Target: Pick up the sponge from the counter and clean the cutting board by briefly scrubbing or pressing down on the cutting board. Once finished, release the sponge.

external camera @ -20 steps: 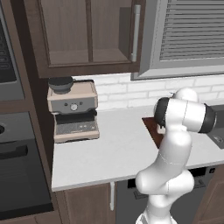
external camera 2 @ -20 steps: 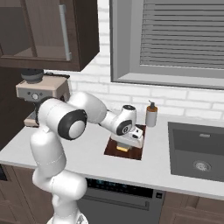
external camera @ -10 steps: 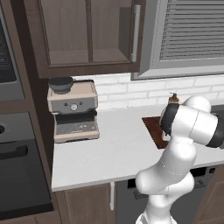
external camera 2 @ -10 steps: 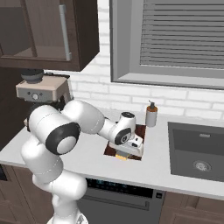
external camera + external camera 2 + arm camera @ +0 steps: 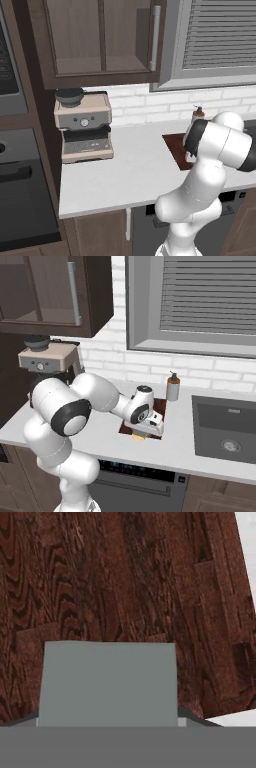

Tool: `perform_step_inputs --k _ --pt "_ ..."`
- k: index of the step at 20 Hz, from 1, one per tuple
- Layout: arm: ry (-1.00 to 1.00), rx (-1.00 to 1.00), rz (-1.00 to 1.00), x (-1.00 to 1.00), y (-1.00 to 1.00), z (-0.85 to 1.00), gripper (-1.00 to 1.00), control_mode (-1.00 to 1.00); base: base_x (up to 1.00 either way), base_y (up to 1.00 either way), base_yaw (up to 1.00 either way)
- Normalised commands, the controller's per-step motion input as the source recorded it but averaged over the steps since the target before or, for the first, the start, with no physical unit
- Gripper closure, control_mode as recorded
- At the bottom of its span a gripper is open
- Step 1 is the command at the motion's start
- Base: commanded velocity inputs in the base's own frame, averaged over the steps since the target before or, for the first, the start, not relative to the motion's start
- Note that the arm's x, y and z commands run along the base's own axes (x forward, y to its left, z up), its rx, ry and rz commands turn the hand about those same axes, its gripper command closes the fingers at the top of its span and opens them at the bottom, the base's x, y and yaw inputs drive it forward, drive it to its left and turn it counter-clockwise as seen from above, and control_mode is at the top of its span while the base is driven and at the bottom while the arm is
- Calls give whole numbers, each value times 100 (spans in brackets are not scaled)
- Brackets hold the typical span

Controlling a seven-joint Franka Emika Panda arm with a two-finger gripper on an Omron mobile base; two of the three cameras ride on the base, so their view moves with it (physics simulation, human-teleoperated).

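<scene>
The dark reddish-brown cutting board (image 5: 125, 587) lies close under the hand, and its bare part (image 5: 175, 144) shows left of my arm on the white counter (image 5: 125, 170). The sponge (image 5: 107, 684) presents its grey-green top, held between my gripper's (image 5: 110, 718) dark tips. From the right base view, my gripper (image 5: 145, 432) is low over the front edge of the cutting board (image 5: 127, 426), with the yellow layer of the sponge (image 5: 138, 437) peeking out beneath it. The sponge seems to rest on the board.
A soap bottle (image 5: 173, 387) stands behind the board, against the brick wall. The dark sink basin (image 5: 225, 428) is to the right. A coffee machine (image 5: 82, 127) stands at the counter's left end. Cabinets hang above.
The hand with the sponge has slid toward the front edge of the board and dropped a little. The elbow has swung to the right.
</scene>
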Motion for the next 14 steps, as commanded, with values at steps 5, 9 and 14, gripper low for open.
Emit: perform_step_inputs --k 5,9,14 --pt "5 0 0 -8 -22 -9 100 -100 0 0 0" --pt "1 0 0 -12 -35 -3 100 -100 0 0 0" --pt "0 0 0 -12 -40 -9 100 -100 0 0 0"
